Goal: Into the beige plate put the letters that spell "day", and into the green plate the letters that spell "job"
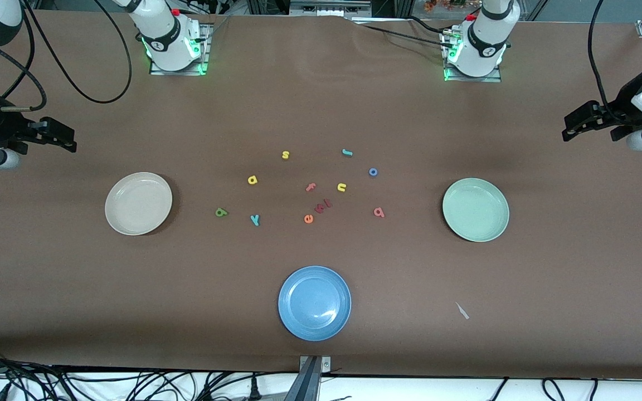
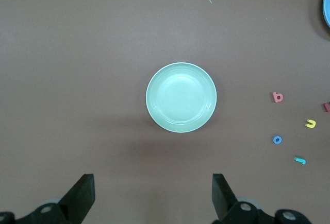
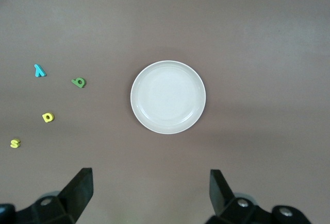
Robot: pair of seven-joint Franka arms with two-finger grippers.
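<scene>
The beige plate [image 1: 138,203] [image 3: 168,97] lies empty toward the right arm's end, the green plate [image 1: 475,209] [image 2: 181,97] empty toward the left arm's end. Between them on the table lie the dark green d [image 1: 220,212] [image 3: 78,82], yellow a [image 1: 252,180] [image 3: 48,117], teal y [image 1: 254,220] [image 3: 39,70], teal j [image 1: 346,152] [image 2: 300,160], blue o [image 1: 373,172] [image 2: 277,140] and salmon b [image 1: 378,211] [image 2: 278,97]. My right gripper [image 1: 67,139] [image 3: 150,185] hangs open high over the beige plate's end. My left gripper [image 1: 569,127] [image 2: 152,188] hangs open by the green plate's end.
A blue plate [image 1: 314,302] lies empty nearest the front camera. Other letters sit among the task ones: yellow s [image 1: 285,155], pink f [image 1: 310,187], yellow u [image 1: 341,187], orange e [image 1: 308,219], small red pieces [image 1: 324,205]. A pale scrap [image 1: 462,311] lies near the front edge.
</scene>
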